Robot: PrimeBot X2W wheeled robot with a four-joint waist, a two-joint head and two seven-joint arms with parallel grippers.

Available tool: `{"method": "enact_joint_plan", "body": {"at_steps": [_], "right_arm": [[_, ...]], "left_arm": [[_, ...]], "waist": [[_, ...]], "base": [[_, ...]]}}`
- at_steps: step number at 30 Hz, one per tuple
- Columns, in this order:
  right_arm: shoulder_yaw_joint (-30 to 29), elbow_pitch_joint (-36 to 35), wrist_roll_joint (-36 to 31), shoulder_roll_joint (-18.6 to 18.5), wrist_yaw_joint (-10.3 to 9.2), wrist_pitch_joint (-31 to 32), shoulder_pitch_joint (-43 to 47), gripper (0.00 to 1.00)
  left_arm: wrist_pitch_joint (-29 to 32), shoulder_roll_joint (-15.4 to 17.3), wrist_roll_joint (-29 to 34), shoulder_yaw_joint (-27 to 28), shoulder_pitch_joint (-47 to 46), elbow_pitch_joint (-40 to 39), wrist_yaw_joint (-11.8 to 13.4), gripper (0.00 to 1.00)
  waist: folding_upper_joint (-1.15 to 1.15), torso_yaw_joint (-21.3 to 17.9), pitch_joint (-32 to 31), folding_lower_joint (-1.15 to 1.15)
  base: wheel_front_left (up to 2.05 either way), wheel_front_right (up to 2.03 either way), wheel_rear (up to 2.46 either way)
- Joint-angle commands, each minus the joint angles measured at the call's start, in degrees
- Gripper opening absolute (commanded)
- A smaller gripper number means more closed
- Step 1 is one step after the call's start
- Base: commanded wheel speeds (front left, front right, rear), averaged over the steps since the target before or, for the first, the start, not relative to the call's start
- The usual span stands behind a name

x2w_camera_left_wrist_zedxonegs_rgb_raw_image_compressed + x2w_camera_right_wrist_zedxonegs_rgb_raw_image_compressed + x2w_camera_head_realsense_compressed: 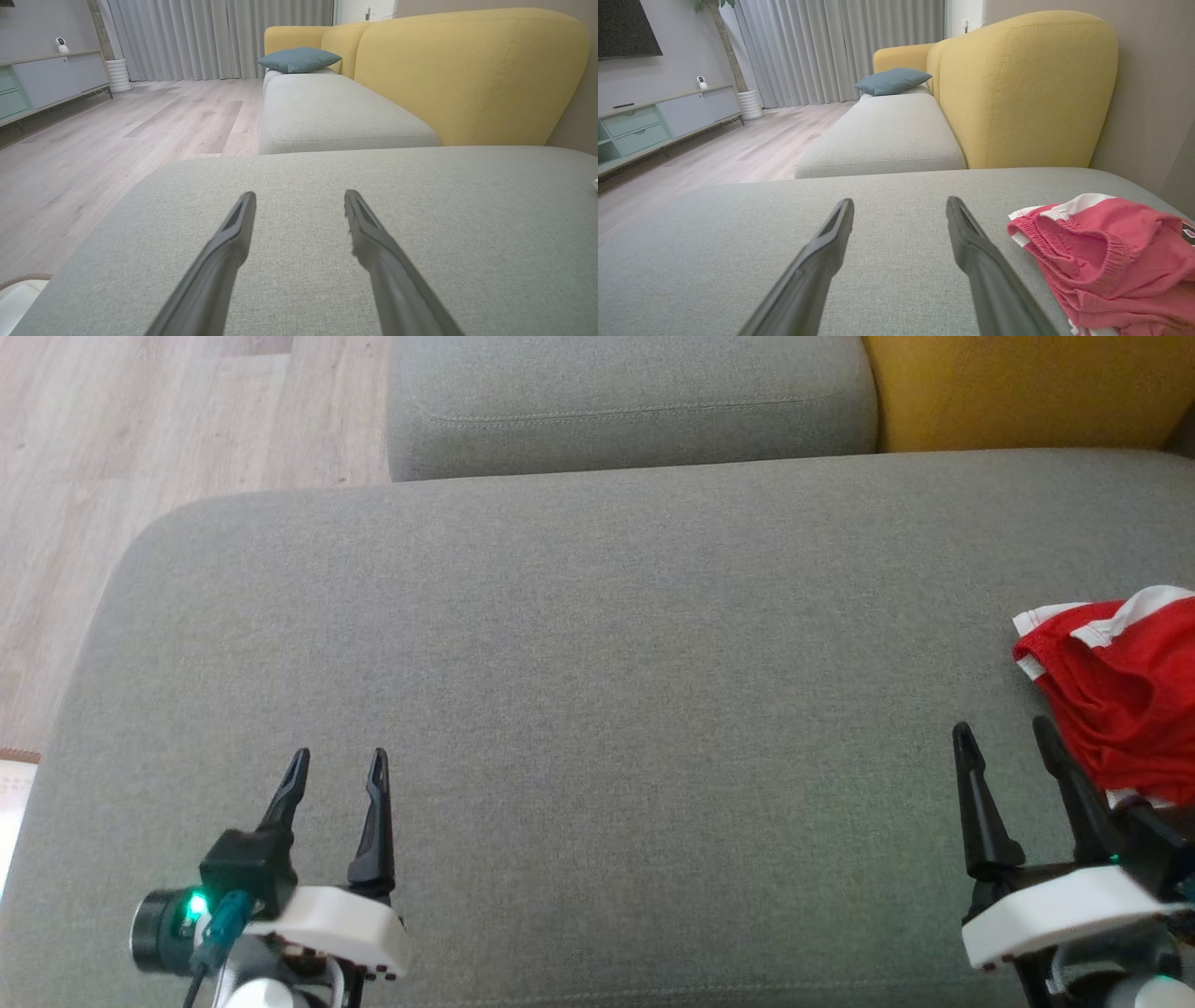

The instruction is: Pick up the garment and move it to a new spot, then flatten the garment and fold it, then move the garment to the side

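Lower left: left gripper has 2 slim black fingers, white housing, black camera block, green LED, teal cable. Lower right: right gripper matches, dark fingers on white.

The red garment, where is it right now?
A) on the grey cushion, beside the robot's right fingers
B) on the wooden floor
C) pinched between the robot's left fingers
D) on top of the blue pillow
A: the red garment lies crumpled on the grey cushion, just beside the open right fingers, and nothing is holding it.
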Motion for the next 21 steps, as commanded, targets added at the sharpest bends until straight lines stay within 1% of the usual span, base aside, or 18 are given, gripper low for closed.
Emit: {"method": "enact_joint_plan", "body": {"at_steps": [1, 16, 17, 21], "right_arm": [[1.34, -2.24, -0.1, -0.36, 0.37, 0.1, -1.34, 1.0], [1.36, -2.52, 0.22, -0.21, 0.37, 0.13, -1.87, 1.0], [0.03, -0.12, -0.05, 0.14, 0.0, 0.19, -0.04, 0.0], [0.28, 2.22, 0.9, 0.17, -0.01, -0.01, 0.13, 0.0]], "left_arm": [[0.15, 1.35, -0.15, 2.36, -2.77, -1.91, 0.41, 1.0], [0.57, 1.7, -0.15, 1.95, -3.41, -1.72, 0.9, 1.0], [0.53, 0.31, -0.01, -0.19, -0.06, 0.0, 0.47, 0.0], [0.6, -0.51, -0.86, -0.32, 0.8, 1.75, 0.18, 0.0]], "waist": [[0.0, -0.02, 0.01, 0.0], [0.0, -0.05, 0.45, 0.0], [0.0, -0.06, 0.46, 0.0], [0.0, -0.05, 0.48, 0.0]], "base": [[0.0, 0.0, 0.0], [0.0, 0.0, 0.0], [0.0, 0.0, 0.0], [0.0, 0.0, 0.0]]}}
